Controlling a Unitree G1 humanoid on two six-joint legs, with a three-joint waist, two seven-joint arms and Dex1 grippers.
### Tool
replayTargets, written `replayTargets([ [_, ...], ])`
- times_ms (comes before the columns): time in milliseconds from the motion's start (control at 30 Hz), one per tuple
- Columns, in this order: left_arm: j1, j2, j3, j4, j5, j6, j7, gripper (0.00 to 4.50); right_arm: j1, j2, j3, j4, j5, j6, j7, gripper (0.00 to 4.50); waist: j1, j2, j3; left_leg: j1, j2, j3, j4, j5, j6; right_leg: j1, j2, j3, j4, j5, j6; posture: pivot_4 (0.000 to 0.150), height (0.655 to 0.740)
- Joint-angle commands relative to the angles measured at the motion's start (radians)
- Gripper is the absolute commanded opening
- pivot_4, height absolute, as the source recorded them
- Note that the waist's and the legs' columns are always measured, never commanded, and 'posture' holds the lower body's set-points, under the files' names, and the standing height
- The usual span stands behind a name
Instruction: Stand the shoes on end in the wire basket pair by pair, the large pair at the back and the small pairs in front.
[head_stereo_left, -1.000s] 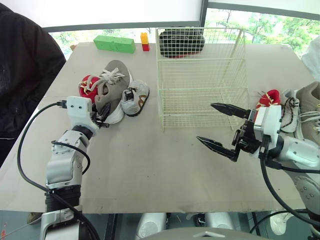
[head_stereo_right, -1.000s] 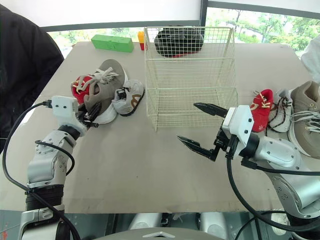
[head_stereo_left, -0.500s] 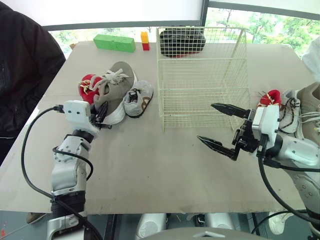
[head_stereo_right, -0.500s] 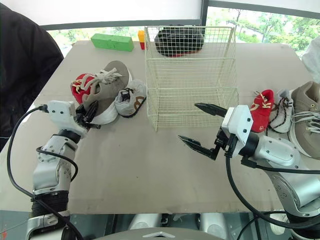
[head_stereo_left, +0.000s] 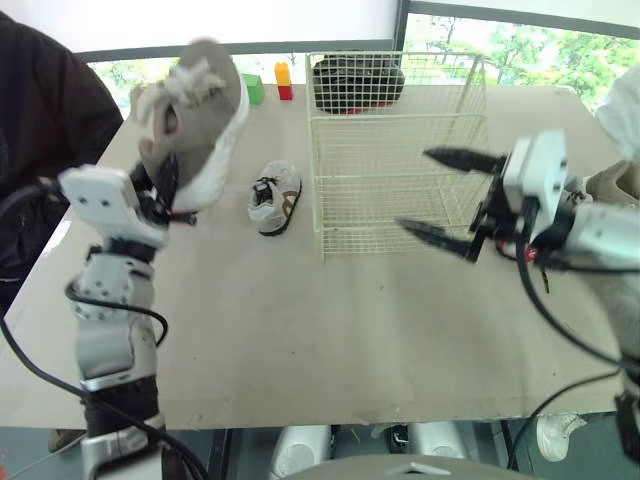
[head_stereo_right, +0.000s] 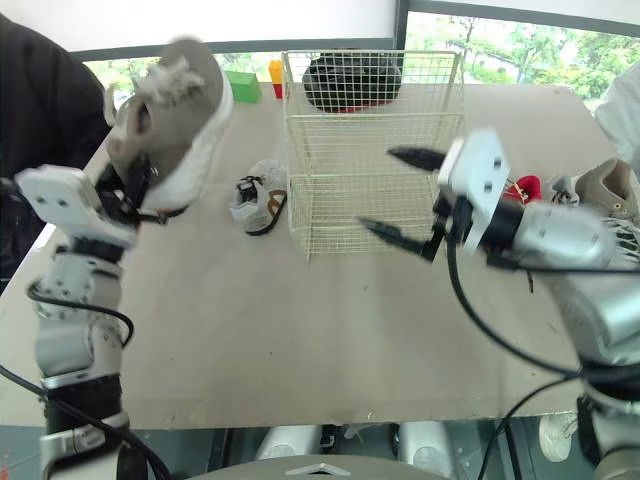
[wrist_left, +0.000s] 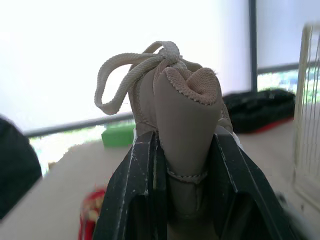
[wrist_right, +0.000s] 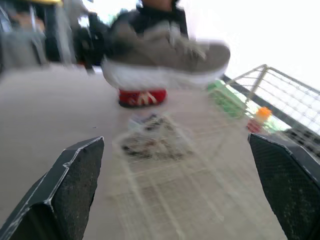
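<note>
The wire basket stands upright on the desk, open at the top. Beyond its far wall a black thing shows through the mesh, and a green block and a yellow-and-red block sit left of that far corner. A person in dark clothing is at the desk's edge, well to the basket's left. A small grey shoe lies on the desk just left of the basket, its toe towards the robot, between the basket's left wall and the large tan shoe. That shoe is off the desk, up in the air to the basket's left. The left jaws are clamped on its heel end, and its long axis runs away from the robot, toe farthest. How steeply it tilts is unclear. A small red shoe sits on the desk below it. The right jaws gape wide and hold nothing, raised before the basket's near right corner. Right of the basket lie another red shoe and a second tan shoe.
</note>
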Motion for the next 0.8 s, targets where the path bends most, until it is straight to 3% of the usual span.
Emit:
replayTargets([
  [33,-0.117,0.077,0.017,-0.121,-0.046,0.003,-0.028,0.70,-0.193,-0.017,0.013,0.155,-0.030,0.045,0.032,4.50,0.000,0.000,0.000,0.000,0.000,0.000,0.000,0.000,0.000,0.001,0.000,0.000,0.000,0.000,0.000,0.150,0.7400],
  [233,-0.230,0.133,-0.097,-0.161,-0.007,-0.038,-0.125,0.69,-0.502,-0.014,0.089,0.407,-0.132,-0.057,0.186,4.50,-0.004,0.001,0.000,-0.004,-0.001,0.004,-0.002,0.002,-0.004,-0.003,-0.001,0.002,-0.004,0.000,0.001,0.150,0.7400],
  [467,-0.293,0.179,-0.213,-0.154,0.026,-0.163,-0.314,0.69,-0.798,-0.003,0.218,0.687,-0.335,-0.228,0.357,4.50,-0.006,0.001,0.001,-0.020,-0.001,0.007,0.001,0.002,-0.004,-0.021,0.000,0.004,0.001,0.001,0.002,0.150,0.7400],
  [800,-0.440,0.215,-0.326,-0.061,0.069,-0.419,-0.556,0.67,-0.985,0.039,0.338,0.930,-0.550,-0.466,0.582,4.50,-0.009,0.003,0.002,-0.019,0.000,0.011,0.002,0.002,-0.004,-0.023,0.002,0.005,0.004,0.001,0.002,0.150,0.7400],
])
